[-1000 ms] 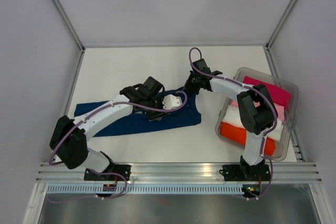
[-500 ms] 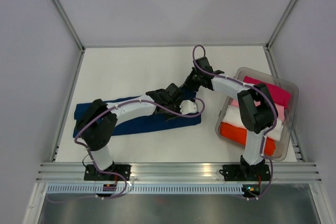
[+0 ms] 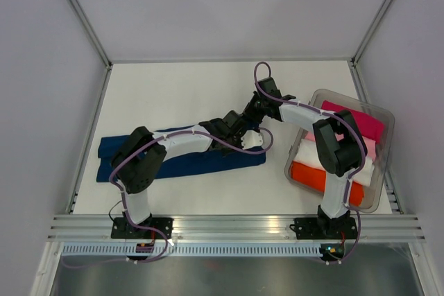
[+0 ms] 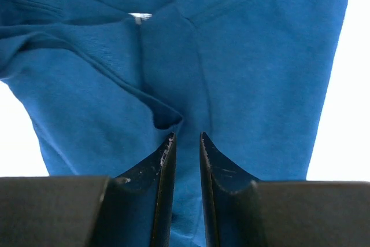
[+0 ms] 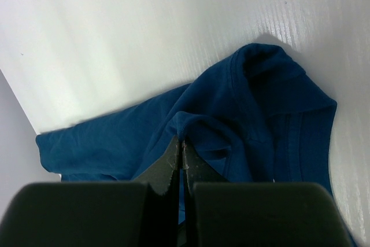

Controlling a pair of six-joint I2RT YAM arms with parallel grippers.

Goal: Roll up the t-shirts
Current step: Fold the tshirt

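A dark navy-blue t-shirt (image 3: 118, 150) lies folded in a long strip across the table. At the strip's right end my right gripper (image 3: 251, 117) is shut on a raised fold of the shirt (image 5: 231, 125), beside the collar (image 5: 272, 67). Just to its left, my left gripper (image 3: 234, 136) hovers low over the same end. Its jaws (image 4: 186, 137) stand a narrow gap apart over the blue cloth (image 4: 248, 85), with a fold's edge at the left fingertip (image 4: 169, 143). More t-shirts, magenta (image 3: 354, 119), pale pink (image 3: 368, 149), white (image 3: 312, 152) and orange-red (image 3: 309, 175), lie rolled in the bin.
The clear plastic bin (image 3: 380, 171) stands at the right edge of the white table (image 3: 180, 88). Grey walls close in the left, back and right sides. An aluminium rail (image 3: 229, 225) carries both arm bases along the near edge.
My left arm has swung right along the shirt to its collar end, and its jaws have narrowed. The right gripper has stayed shut on the fold, barely moving.
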